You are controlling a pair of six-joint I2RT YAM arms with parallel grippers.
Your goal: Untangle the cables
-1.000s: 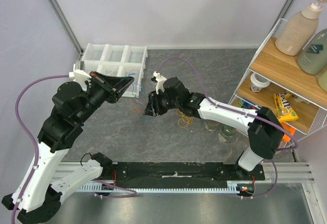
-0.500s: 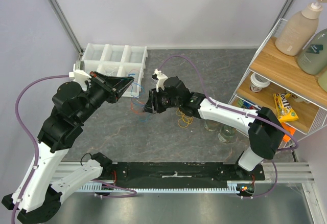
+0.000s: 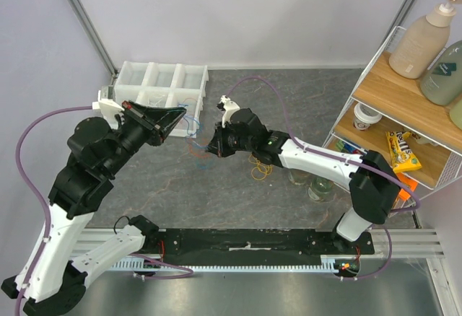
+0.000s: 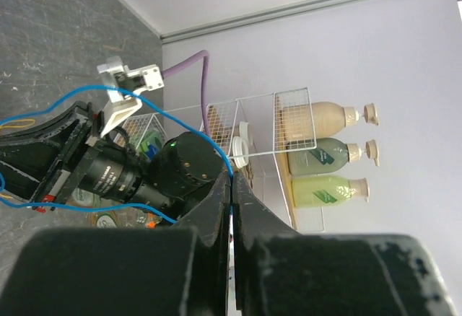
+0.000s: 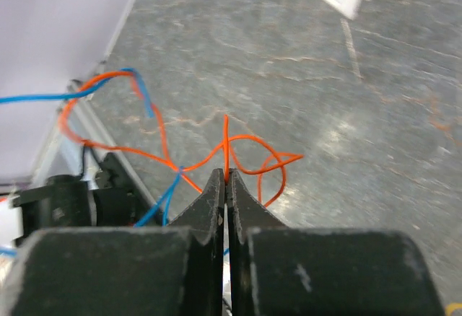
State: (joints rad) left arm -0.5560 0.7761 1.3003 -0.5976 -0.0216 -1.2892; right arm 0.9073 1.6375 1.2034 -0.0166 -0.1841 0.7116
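My left gripper (image 3: 184,117) is shut on a blue loop (image 4: 189,125) and holds it above the table beside the white bin. My right gripper (image 3: 210,148) is shut on an orange loop (image 5: 254,154), just right of the left one. The blue and orange loops are tangled together between the two grippers (image 3: 195,137); in the right wrist view they cross at a knot (image 5: 175,169). The blue loop also shows in the right wrist view (image 5: 43,98). Yellow loops (image 3: 260,167) lie on the table under the right arm. Red and purple loops are not seen.
A white compartment bin (image 3: 160,83) stands at the back left. A wire shelf (image 3: 404,107) with bottles and snacks stands at the right. Two glass jars (image 3: 317,186) sit near the right arm. The table is grey stone (image 3: 238,200).
My right gripper has just closed on the orange loop. My left arm has shifted a little back and left with the blue loop.
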